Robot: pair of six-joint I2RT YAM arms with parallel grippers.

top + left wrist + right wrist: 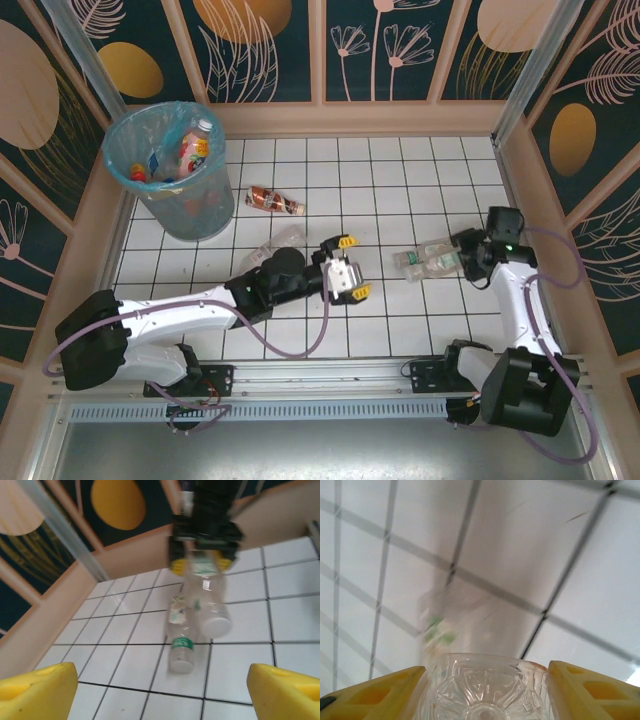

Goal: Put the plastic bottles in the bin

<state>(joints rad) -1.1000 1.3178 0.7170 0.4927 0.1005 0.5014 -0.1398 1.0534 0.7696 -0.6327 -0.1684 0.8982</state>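
Right tool clenched on clear bottle, label writing illegible; left tool released, empty.

Worktop white tile, black grid lines; bin grey, bag lt-blue; white-cap bottle clear; green-label bottle clear; left gripper tips yellow; walls dk teal, gold discs

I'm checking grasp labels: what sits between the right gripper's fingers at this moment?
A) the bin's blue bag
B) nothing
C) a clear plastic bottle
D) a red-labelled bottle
C: in the right wrist view a clear bottle sits base-first between the yellow fingers, and the left wrist view shows the right gripper clamped around it.
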